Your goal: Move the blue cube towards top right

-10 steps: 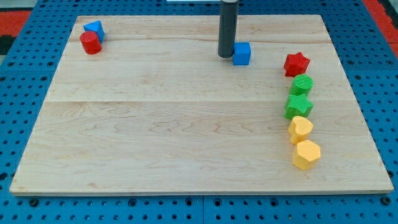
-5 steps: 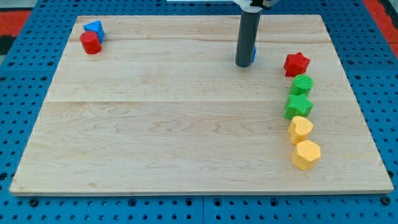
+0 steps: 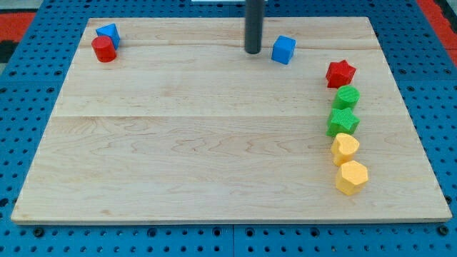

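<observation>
The blue cube (image 3: pixel 283 49) sits on the wooden board (image 3: pixel 214 143) near the view's top, right of centre, turned slightly. My tip (image 3: pixel 253 52) stands just to the cube's left, a small gap apart from it. The dark rod rises straight up out of the view's top.
A second blue block (image 3: pixel 108 33) and a red cylinder-like block (image 3: pixel 103 49) sit touching at the top left. Down the right side run a red star (image 3: pixel 340 73), two green blocks (image 3: pixel 348 97) (image 3: pixel 343 121) and two yellow blocks (image 3: pixel 345 148) (image 3: pixel 351 177).
The tip moved right in front of the cube, then back left and slightly towards the view's top. The blue cube has shifted a little right and towards the view's top, and has turned slightly.
</observation>
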`<action>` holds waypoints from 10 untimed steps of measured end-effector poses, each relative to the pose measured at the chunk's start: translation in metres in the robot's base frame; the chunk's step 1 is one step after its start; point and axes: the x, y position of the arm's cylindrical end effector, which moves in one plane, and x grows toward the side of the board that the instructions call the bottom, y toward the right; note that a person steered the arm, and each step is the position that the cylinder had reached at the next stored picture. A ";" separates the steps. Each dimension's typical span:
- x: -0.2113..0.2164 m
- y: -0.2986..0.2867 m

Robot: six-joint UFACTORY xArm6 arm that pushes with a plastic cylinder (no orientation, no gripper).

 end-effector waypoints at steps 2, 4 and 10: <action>0.009 0.058; -0.010 0.052; 0.020 0.097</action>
